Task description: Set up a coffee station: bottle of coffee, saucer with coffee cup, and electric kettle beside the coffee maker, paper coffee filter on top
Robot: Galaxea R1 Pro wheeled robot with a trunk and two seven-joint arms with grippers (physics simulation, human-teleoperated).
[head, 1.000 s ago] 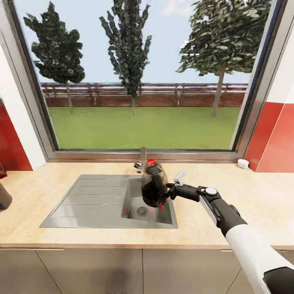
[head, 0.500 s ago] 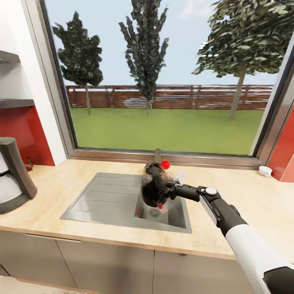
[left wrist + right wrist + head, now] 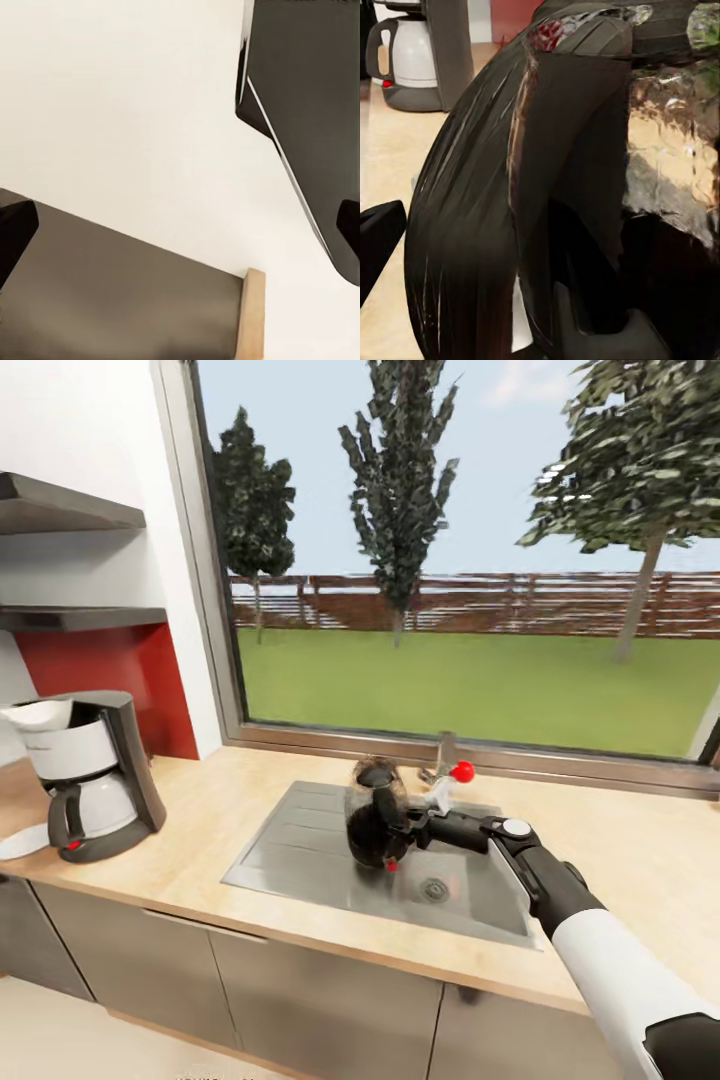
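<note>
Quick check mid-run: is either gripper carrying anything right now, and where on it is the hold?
The right gripper holds the electric kettle by its handle side, above the sink. The left gripper looks open and empty.

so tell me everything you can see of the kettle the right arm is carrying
The kettle is dark, almost black, with a rounded, glossy body that looks partly see-through, a dark handle and a small red spot near its base. It hangs upright in the air over the sink, touching no counter. The right gripper holds it by the handle side. The coffee maker stands well off on the counter.
</note>
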